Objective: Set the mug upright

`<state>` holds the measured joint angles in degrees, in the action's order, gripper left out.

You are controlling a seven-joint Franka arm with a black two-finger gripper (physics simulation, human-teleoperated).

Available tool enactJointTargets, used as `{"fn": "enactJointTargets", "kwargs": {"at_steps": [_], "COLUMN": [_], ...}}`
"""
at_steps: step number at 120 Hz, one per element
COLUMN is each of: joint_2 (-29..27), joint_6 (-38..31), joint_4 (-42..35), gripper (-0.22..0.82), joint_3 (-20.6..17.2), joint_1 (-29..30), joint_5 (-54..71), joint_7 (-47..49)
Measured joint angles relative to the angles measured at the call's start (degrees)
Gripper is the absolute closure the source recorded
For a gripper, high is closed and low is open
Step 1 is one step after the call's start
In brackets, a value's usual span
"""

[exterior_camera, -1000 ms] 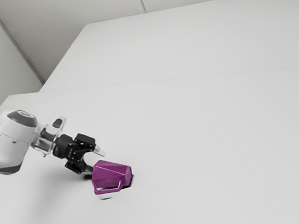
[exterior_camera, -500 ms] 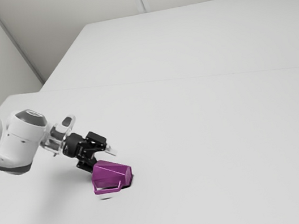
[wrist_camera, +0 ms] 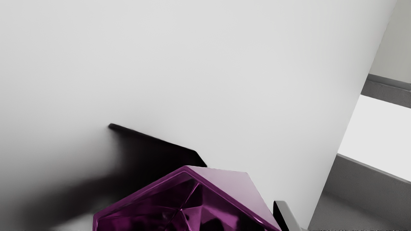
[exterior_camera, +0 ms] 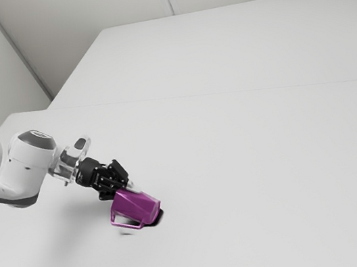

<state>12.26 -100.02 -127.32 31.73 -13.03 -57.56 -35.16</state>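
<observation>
Currently, the faceted purple mug is tilted well off upright at the smooth white tabletop, its mouth toward the arm and its handle toward the camera in the exterior view. The black two-finger gripper appears partly closed on the mug at the mouth end; one finger is seen against the outer wall, while the other contact is hidden. Slip or pivoting may be caused by an off-centre grip on slanted faces; tipping back may be caused by release before the base is seated flat.
</observation>
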Motion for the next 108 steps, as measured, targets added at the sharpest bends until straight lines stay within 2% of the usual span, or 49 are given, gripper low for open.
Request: {"fn": "enactJointTargets", "kwargs": {"at_steps": [44, 63, 85, 108], "joint_2": [-2.80, -7.98, -12.64, -13.74], "joint_6": [1.32, -2.50, -12.96, -18.97], "joint_4": [-0.01, 0.54, 0.93, 0.68], "gripper": [0.78, 0.78, 0.79, 0.79], "joint_3": [0.00, 0.01, 0.01, -0.04], "joint_1": [-0.02, -0.91, -6.61, -12.06], "joint_5": [-0.61, 0.59, 13.24, 29.65], "joint_7": [0.61, 2.58, 12.48, 28.12]}}
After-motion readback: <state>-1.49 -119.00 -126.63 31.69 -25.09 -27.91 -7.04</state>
